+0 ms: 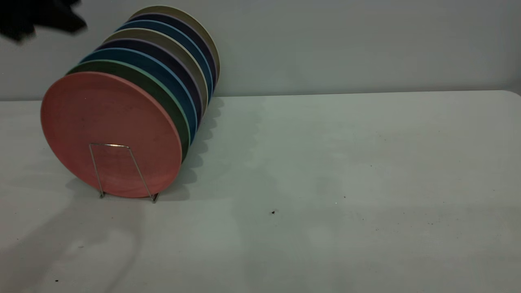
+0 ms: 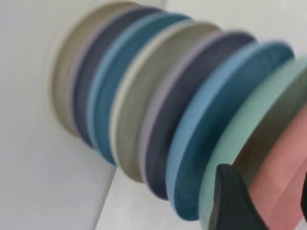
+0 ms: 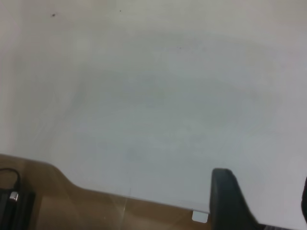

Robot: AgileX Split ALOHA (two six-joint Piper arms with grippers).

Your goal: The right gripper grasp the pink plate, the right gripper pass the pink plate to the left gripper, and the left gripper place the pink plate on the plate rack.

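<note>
The pink plate (image 1: 110,130) stands upright at the front of the plate rack (image 1: 118,171), behind the rack's front wire loop. It also shows in the left wrist view (image 2: 283,163). My left gripper (image 1: 40,18) hangs high at the far left, above the front end of the row of plates, clear of them. In the left wrist view its fingers (image 2: 230,201) stand wide apart and the left gripper (image 2: 264,172) is open and empty. My right gripper (image 3: 263,176) is out of the exterior view. It is open and empty over the bare table near the table's edge.
Behind the pink plate, a teal-green plate (image 1: 163,87) and several blue, dark purple and grey-beige plates (image 1: 183,49) fill the rack. The white table (image 1: 346,183) stretches to the right. The right wrist view shows the table edge and brown floor (image 3: 96,211).
</note>
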